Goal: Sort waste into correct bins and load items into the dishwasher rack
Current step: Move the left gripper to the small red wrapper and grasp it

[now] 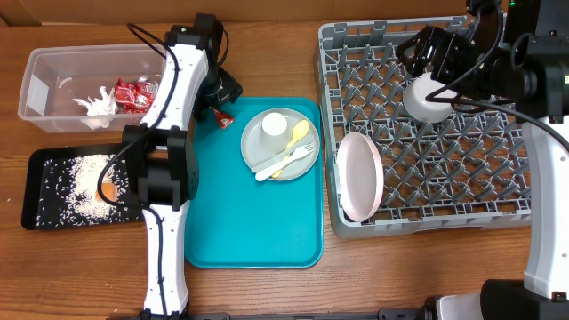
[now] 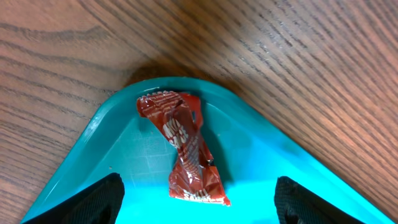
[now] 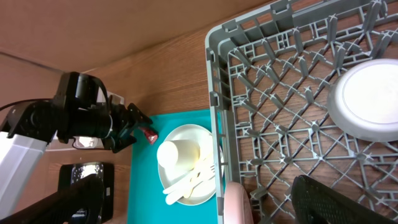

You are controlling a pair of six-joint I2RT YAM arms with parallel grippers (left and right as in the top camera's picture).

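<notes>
Clearing waste: the grey plastic grid dishwasher rack [image 1: 462, 178] sits under the right claw [image 1: 427, 55], jaws apart, empty. At the corner of the teal rectangular serving tray [image 1: 253, 222], centre the left claw [image 2: 200, 202], jaws apart, astride the crinkled shiny red wrapper [image 2: 183, 146], then close low. Only the left wrist view shows its lengthwise lie; overhead gives a red speck.

Left of the teal tray [image 1: 253, 233], the left arm [image 1: 173, 84] shows white links, black joints and a thin black cable [image 1: 145, 37]; right of it, the right arm [image 1: 547, 213] looks alike.
</notes>
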